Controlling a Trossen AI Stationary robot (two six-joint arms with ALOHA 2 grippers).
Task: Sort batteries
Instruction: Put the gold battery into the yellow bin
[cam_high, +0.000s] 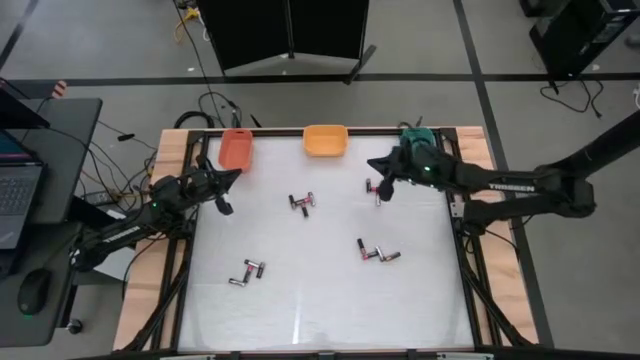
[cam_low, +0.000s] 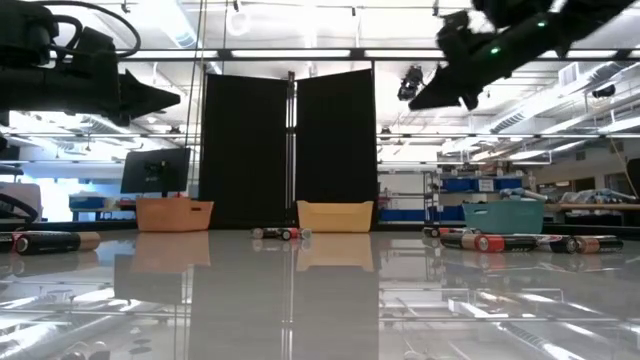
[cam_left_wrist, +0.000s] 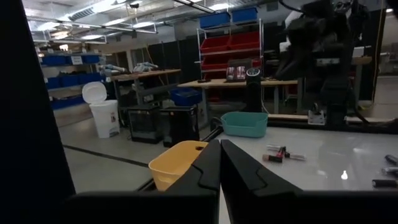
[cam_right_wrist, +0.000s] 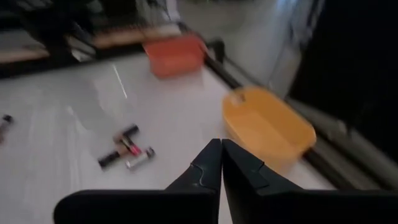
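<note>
Fingertips of my right claw (cam_right_wrist: 221, 163) pressed together, clenched on nothing, hovering above tabletop (cam_high: 320, 300). Right wrist view shows batteries (cam_right_wrist: 126, 154) ahead of it, dark with pink bands, orange bin (cam_right_wrist: 174, 55) and yellow bin (cam_right_wrist: 268, 127) beyond. My left claw (cam_left_wrist: 219, 167) likewise clenched empty; teal bin (cam_left_wrist: 244, 123) ahead.
</note>
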